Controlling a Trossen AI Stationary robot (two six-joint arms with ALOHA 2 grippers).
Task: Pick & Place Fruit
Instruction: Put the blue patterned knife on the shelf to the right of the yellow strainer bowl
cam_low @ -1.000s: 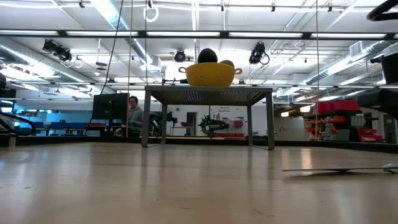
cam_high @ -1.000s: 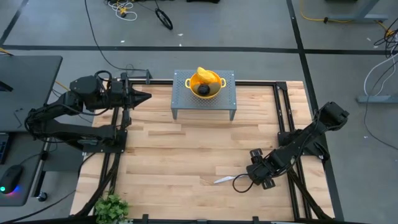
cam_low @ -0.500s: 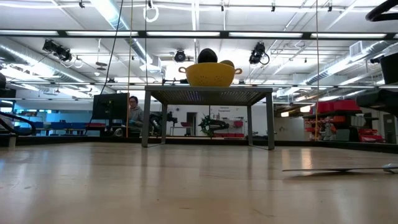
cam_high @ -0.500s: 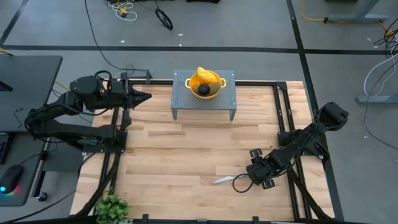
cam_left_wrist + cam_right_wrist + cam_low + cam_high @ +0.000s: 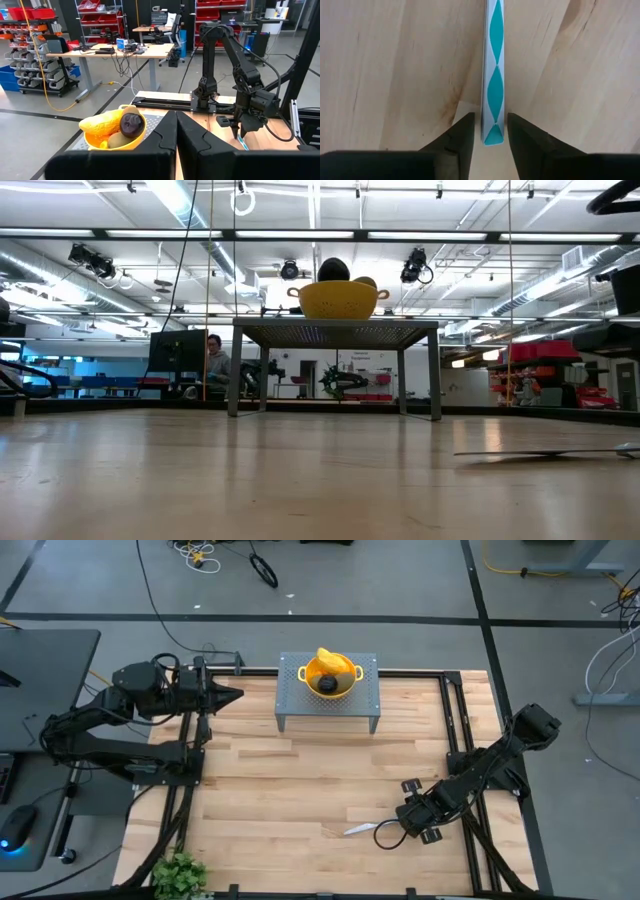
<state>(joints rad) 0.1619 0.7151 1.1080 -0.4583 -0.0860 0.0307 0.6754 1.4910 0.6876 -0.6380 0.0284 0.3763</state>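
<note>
The fruit lies in a yellow bowl [image 5: 328, 675] on a grey perforated stand [image 5: 290, 700] at the far middle of the table. A yellow-orange oblong [image 5: 102, 122], a dark round piece [image 5: 131, 125] and an olive one [image 5: 117, 141] show in it. A knife [image 5: 360, 829] lies flat on the wood near the right front. My right gripper [image 5: 491, 131] points straight down over the end of the knife's white-and-teal handle [image 5: 493, 75]. It is open, one finger close on each side of the handle. My left gripper [image 5: 175, 131] is shut, held level at the far left and facing the bowl.
The stand lifts the bowl [image 5: 338, 298] well above the tabletop. Black rails [image 5: 455, 720] run along the table's sides. A green plant [image 5: 180, 875] sits at the near left corner. Bare wood [image 5: 300, 790] spreads between the stand and the knife.
</note>
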